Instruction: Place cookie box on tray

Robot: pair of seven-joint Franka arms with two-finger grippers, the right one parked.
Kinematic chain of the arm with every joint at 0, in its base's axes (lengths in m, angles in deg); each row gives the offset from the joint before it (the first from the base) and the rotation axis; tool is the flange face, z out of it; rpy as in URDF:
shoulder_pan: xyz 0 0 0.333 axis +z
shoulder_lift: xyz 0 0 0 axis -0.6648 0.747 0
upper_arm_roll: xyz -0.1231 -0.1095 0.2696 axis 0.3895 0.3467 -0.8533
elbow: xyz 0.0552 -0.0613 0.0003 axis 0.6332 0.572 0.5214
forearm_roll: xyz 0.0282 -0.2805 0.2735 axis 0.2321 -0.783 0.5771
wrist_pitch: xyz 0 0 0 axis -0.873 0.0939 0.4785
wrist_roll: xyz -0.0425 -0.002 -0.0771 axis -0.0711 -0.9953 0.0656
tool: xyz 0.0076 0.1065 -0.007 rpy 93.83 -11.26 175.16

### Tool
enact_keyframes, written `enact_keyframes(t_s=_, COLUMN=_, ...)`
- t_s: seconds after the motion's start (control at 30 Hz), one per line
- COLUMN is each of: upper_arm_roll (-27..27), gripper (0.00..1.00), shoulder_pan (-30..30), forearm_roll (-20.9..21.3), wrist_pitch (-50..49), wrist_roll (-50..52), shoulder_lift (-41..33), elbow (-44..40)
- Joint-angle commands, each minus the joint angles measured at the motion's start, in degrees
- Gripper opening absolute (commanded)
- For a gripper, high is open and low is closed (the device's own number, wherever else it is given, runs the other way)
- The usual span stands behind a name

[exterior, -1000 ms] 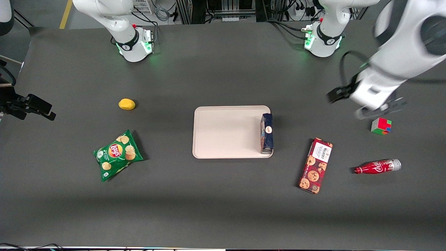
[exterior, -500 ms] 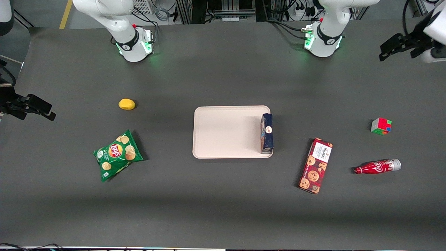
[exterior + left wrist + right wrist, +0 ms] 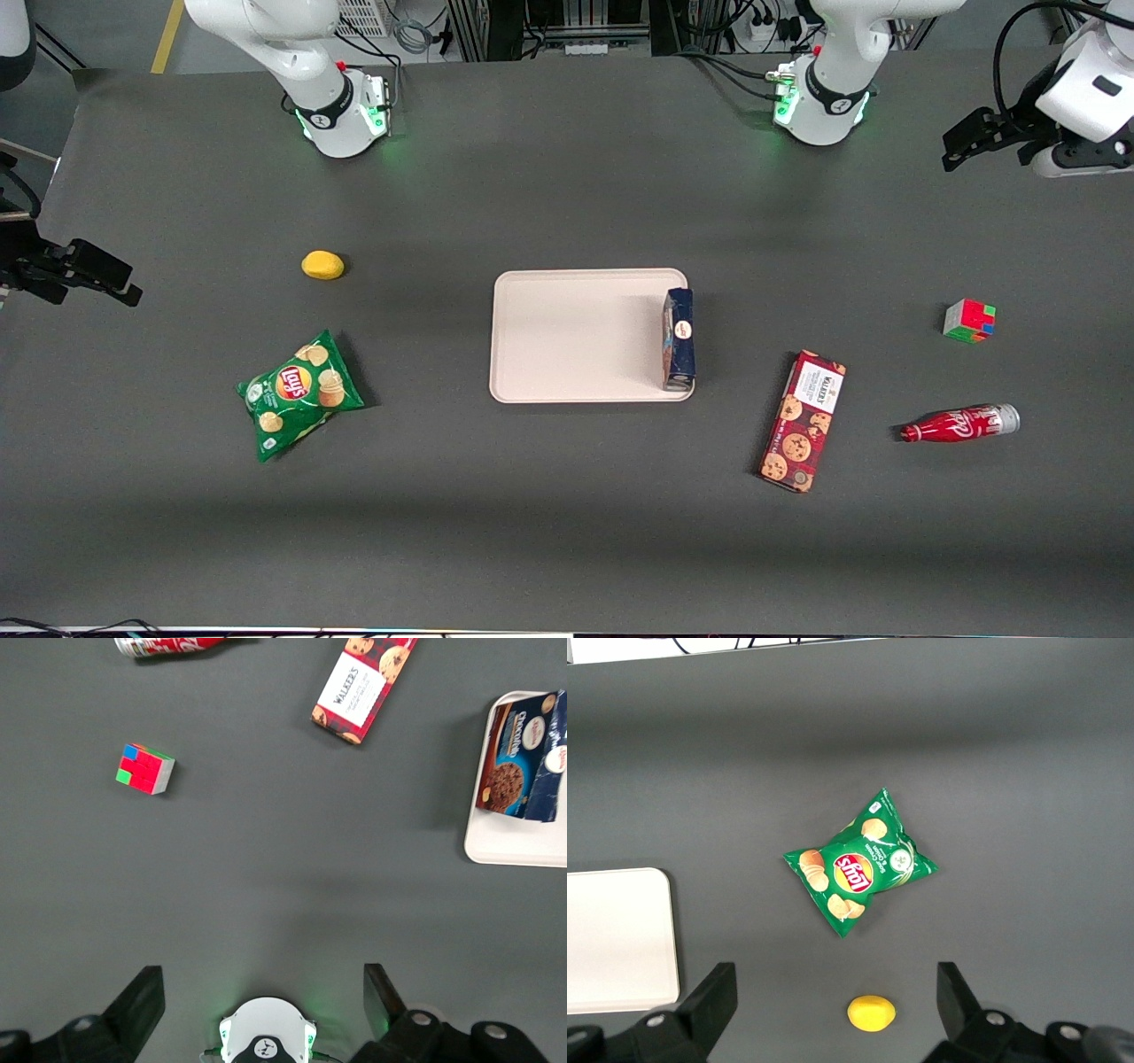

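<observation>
The navy-blue cookie box (image 3: 679, 339) stands on its long edge on the pale pink tray (image 3: 576, 337), at the tray's edge toward the working arm's end. It also shows in the left wrist view (image 3: 523, 757) on the tray (image 3: 514, 837). My left gripper (image 3: 983, 140) is high up at the working arm's end of the table, far from the box and farther from the front camera. In the left wrist view the gripper (image 3: 264, 1001) is open and empty, its fingers (image 3: 142, 997) wide apart with another arm's base showing between them.
A red chocolate-chip cookie box (image 3: 803, 420), a red cola bottle (image 3: 959, 424) and a colourful cube (image 3: 969, 320) lie toward the working arm's end. A green chip bag (image 3: 298, 393) and a yellow lemon (image 3: 322, 265) lie toward the parked arm's end.
My left gripper has withdrawn from above the cube, up and away from the front camera toward the working arm's table end. The cookie box has stayed on the tray.
</observation>
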Motion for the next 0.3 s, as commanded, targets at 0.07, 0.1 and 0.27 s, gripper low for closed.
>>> enact_keyframes(t_s=0.07, upper_arm_roll=-0.8, gripper=1.0, shoulder_pan=-0.4, forearm_roll=1.1, wrist_pitch=0.6, wrist_roll=-0.9, shoulder_lift=-1.5, elbow=-0.7)
enact_keyframes(t_s=0.1, upper_arm_roll=-0.8, gripper=1.0, shoulder_pan=-0.4, forearm_roll=1.1, wrist_pitch=0.7, wrist_roll=-0.9, shoulder_lift=-1.4, elbow=-0.7)
enact_keyframes(t_s=0.27, upper_arm_roll=-0.8, gripper=1.0, shoulder_pan=-0.4, forearm_roll=1.1, wrist_pitch=0.7, wrist_roll=-0.9, shoulder_lift=-1.3, elbow=-1.4)
